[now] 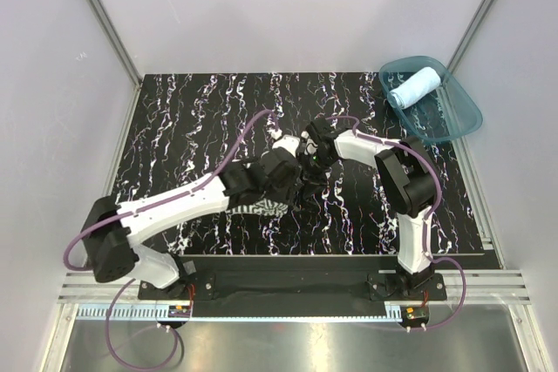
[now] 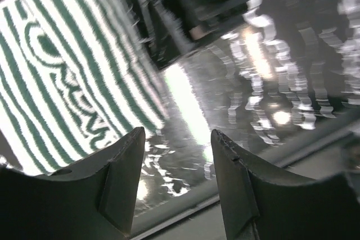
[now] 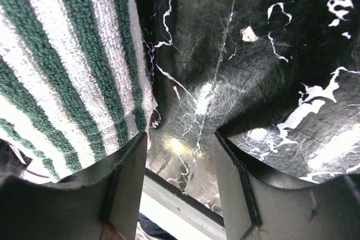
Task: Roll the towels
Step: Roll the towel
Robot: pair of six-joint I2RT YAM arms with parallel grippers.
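striped towel [image 3: 62, 71] at centre of table [image 1: 174, 128], blue towel [image 1: 417, 86] rolled in tub [image 1: 466, 119]. left gripper [image 2: 177, 139] and right gripper [image 3: 180, 141] both parted, empty. Cloth looks soft, light, floppy; likely best pinched at an edge

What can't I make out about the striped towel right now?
Top view: striped towel mostly hidden under left arm; rolled or flat, unclear.
Left wrist view: motion blur; print unreadable, towel cut by left edge.
Right wrist view: towel cropped by left and top edges.
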